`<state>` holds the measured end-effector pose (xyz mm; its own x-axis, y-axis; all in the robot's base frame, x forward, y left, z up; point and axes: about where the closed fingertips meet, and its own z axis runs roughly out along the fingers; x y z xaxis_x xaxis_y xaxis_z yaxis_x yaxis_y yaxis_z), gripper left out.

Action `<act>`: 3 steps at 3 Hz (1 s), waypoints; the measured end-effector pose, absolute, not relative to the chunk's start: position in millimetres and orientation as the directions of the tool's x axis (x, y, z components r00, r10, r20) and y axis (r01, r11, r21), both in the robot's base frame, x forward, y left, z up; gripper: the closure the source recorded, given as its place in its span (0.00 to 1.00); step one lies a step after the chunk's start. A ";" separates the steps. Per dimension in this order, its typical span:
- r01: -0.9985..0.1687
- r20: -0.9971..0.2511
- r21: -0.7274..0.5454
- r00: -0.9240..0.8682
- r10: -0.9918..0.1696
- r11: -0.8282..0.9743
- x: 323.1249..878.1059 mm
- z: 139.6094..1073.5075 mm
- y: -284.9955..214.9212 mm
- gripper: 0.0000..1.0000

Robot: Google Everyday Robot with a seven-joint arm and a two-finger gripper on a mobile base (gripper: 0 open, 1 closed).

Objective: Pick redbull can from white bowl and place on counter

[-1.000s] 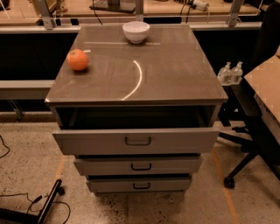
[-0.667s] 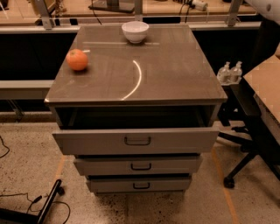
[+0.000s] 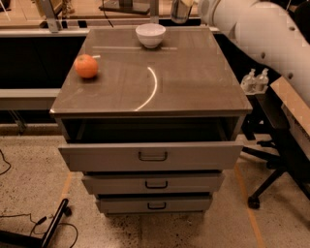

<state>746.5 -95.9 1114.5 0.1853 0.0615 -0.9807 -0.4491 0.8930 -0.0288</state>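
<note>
The counter (image 3: 193, 72) fills the middle of the view, a glossy grey-brown top with a curved streak of reflected light (image 3: 151, 89) running across its centre. Taking that top as a clock face with twelve at its far edge, the white bowl (image 3: 150, 39) stands upright at twelve o'clock, close to the far rim. The can cannot be made out in this view; of the bowl, only the white wall and rim show. An orange (image 3: 86, 66) sits alone at about ten o'clock, near the left edge and well apart from the bowl. The thick white arm (image 3: 256, 29) comes in from two o'clock, above the counter's far right corner. The gripper (image 3: 179, 9) is at its end, up at about one o'clock, just right of the bowl and higher than it, and partly cut off by the top edge of the view. Whether it is released or clenched cannot be told, nor whether it holds anything. Below the top, the upper drawer (image 3: 151, 156) is pulled out towards six o'clock, and the middle drawer (image 3: 153, 183) and lower drawer (image 3: 154, 204) stick out less. Off to three o'clock two clear bottles (image 3: 255, 80) stand side by side beyond the cabinet, with a black chair base (image 3: 265, 186) on the speckled floor (image 3: 29, 160) below them.
</note>
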 end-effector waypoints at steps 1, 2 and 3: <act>-0.494 -0.991 -0.044 0.131 0.024 0.868 737.9 1072.2 -68.4 1.00; -0.518 -0.996 -0.072 0.084 -0.033 0.852 730.8 1032.5 -55.0 1.00; -0.517 -0.997 -0.083 0.053 -0.064 0.852 728.9 990.8 -54.2 1.00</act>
